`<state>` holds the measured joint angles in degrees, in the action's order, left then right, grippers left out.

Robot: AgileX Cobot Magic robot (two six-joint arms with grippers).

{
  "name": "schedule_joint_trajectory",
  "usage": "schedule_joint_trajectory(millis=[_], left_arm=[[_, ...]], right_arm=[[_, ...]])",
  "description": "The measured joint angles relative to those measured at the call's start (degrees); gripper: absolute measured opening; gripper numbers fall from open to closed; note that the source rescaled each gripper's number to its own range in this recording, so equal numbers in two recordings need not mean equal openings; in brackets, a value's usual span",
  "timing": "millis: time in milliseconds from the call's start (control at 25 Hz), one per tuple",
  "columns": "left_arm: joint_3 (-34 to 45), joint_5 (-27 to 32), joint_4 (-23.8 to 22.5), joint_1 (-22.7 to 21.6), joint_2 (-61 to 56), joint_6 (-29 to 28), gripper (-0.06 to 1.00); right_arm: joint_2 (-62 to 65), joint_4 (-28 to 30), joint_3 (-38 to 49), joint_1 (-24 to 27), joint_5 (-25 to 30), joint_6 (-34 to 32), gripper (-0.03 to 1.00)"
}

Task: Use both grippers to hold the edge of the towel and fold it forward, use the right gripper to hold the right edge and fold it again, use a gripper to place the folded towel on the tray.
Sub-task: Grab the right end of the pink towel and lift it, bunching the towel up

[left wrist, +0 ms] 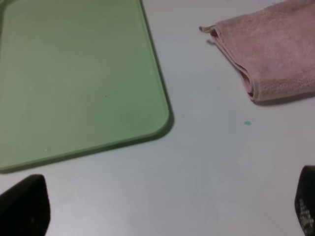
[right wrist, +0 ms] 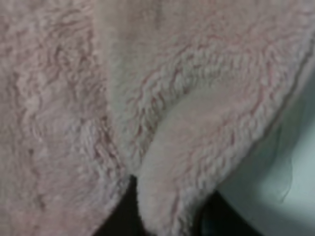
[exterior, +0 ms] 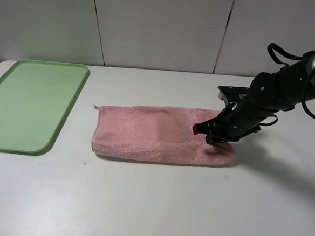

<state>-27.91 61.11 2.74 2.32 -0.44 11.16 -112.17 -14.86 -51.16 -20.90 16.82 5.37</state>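
The pink towel (exterior: 156, 134) lies folded into a long strip at the middle of the white table. Its corner loop (exterior: 95, 108) sticks out at the far left end. My right gripper (exterior: 213, 139) is down on the towel's right end. In the right wrist view the fluffy hem (right wrist: 197, 98) is pinched between the dark fingers (right wrist: 125, 211). My left gripper (left wrist: 165, 211) is open and empty above bare table, with its fingertips (left wrist: 24, 206) wide apart; the arm is out of the high view. The light green tray (exterior: 28, 103) lies at the far left, with nothing on it.
In the left wrist view the tray's near corner (left wrist: 157, 118) and the towel's left end (left wrist: 275, 49) lie apart, with bare table between them. A small green speck (exterior: 84, 162) marks the table in front of the towel. A white panelled wall stands behind.
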Motion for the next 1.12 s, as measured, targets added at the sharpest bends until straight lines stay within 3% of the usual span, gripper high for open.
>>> schedule_joint_trajectory(millis=[40, 600, 840, 1120], left_arm=[[0.0, 0.0, 0.0, 0.0, 0.0, 0.0, 1.0], [0.0, 0.0, 0.0, 0.0, 0.0, 0.0, 1.0], [0.0, 0.0, 0.0, 0.0, 0.0, 0.0, 1.0], [0.0, 0.0, 0.0, 0.0, 0.0, 0.0, 1.0]], right_arm=[[0.0, -0.1, 0.0, 0.0, 0.0, -0.1, 0.08], [0.5, 0.0, 0.0, 0.0, 0.7, -0.2, 0.08], [4.4, 1.9, 0.2, 1.2, 5.5, -0.2, 0.08], [9.7, 6.2, 0.2, 6.2, 10.6, -0.2, 0.08]])
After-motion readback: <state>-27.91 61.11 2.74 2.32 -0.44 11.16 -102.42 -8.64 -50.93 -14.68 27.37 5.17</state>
